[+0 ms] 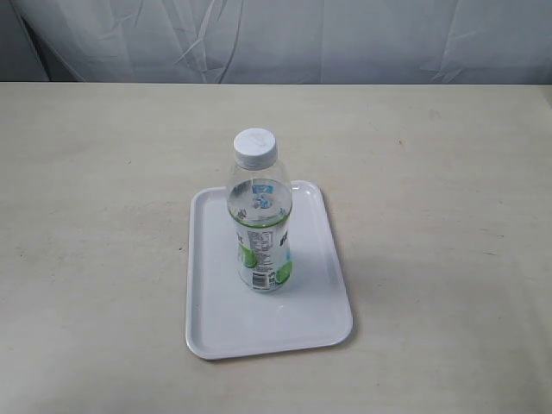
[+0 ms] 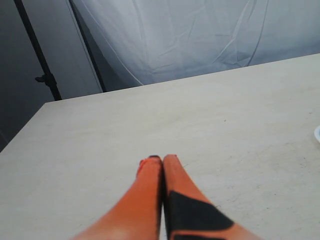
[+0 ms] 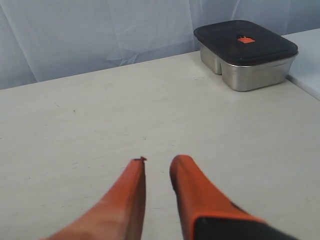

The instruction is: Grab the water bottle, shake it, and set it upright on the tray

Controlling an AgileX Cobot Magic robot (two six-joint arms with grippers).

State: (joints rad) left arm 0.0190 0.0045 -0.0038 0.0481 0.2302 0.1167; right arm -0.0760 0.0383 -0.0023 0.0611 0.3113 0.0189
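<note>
The water bottle, clear with a white cap and a white-and-green label, stands upright on the white tray in the middle of the table in the exterior view. Neither arm shows in that view. In the left wrist view my left gripper is shut, its orange fingers pressed together over bare tabletop with nothing between them. My right gripper is open a little, with a narrow gap and nothing in it, also over bare table. A sliver of the tray's rim shows at the edge of the left wrist view.
A steel lunch box with a dark lid stands near the table's far edge in the right wrist view. A white cloth backdrop hangs behind the table. A dark stand pole rises beyond the table's corner.
</note>
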